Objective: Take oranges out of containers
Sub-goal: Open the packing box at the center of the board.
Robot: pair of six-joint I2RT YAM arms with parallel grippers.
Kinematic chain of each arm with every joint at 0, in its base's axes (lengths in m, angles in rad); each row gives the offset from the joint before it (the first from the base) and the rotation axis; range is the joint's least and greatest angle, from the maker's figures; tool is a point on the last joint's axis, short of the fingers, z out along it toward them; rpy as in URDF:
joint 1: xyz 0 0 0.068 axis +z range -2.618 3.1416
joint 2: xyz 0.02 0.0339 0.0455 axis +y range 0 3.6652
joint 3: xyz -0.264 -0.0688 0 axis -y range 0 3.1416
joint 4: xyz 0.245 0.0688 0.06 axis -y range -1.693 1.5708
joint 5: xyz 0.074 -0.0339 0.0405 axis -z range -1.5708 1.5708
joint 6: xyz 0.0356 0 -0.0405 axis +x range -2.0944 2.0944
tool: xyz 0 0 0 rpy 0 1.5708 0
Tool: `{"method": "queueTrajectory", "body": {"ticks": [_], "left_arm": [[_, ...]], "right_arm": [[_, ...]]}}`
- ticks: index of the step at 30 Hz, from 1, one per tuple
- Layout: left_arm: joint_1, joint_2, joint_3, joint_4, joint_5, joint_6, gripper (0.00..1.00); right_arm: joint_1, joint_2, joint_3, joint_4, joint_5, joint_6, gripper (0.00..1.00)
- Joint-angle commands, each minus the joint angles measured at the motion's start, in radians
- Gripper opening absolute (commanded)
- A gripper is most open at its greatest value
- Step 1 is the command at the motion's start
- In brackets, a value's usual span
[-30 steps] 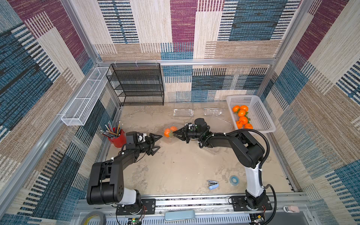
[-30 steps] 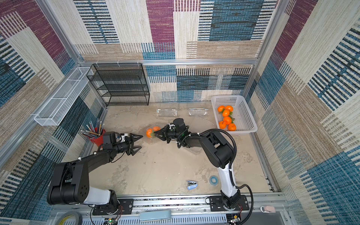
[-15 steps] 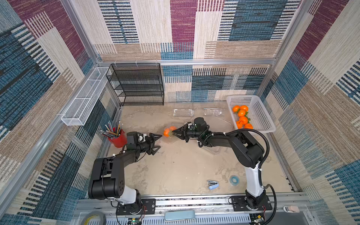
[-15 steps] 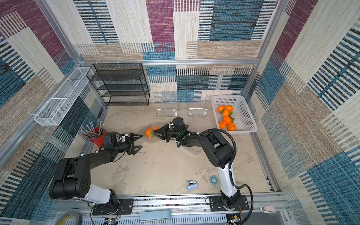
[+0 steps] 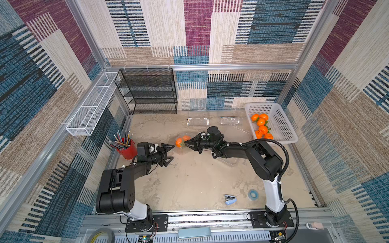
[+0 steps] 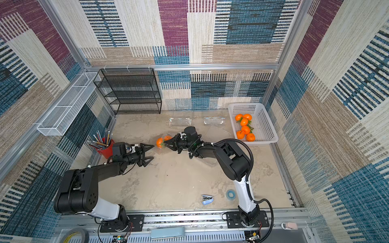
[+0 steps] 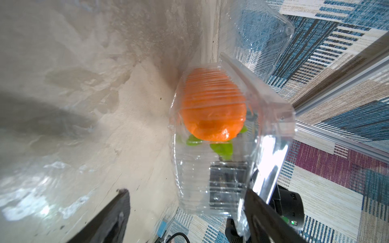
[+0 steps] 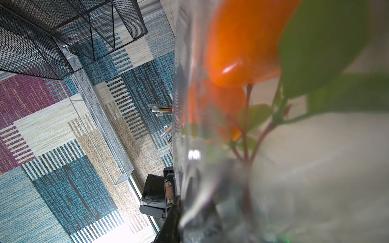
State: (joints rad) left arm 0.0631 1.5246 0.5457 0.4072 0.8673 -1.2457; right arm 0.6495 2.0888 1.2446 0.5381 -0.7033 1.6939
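While six small round oranges [image 5: 261, 121] already lie in the white perforated plastic basket [image 5: 283, 126] behind the right gripper [image 5: 186, 144], its narrowed jaws pinch a clear plastic clamshell container with the last leafy pair [image 5: 181, 142] inside, facing the spread, empty left gripper [image 5: 173, 152].

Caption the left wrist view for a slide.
Left gripper, fingers open, faces a clear container holding an orange with green leaves.

left gripper [image 5: 173, 151] eased nearer the container [image 7: 189, 178], right gripper [image 5: 186, 144] — with oranges [image 5: 179, 142] — shifted slightly toward it
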Motion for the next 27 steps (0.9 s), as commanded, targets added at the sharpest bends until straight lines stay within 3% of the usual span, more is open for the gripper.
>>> {"method": "queueTrajectory", "body": {"ticks": [1, 18, 27], "left_arm": [[0.0, 0.001, -0.004, 0.03, 0.0, -0.01, 0.86], [-0.028, 0.015, -0.016, 0.042, -0.011, -0.016, 0.86], [-0.032, 0.008, -0.032, -0.01, -0.033, 0.009, 0.85]], "right_arm": [[0.008, 0.007, 0.013, -0.001, -0.022, -0.014, 0.21], [0.034, 0.032, 0.054, 0.035, -0.045, -0.006, 0.21], [0.052, 0.03, 0.005, 0.17, -0.006, 0.148, 0.22]]}}
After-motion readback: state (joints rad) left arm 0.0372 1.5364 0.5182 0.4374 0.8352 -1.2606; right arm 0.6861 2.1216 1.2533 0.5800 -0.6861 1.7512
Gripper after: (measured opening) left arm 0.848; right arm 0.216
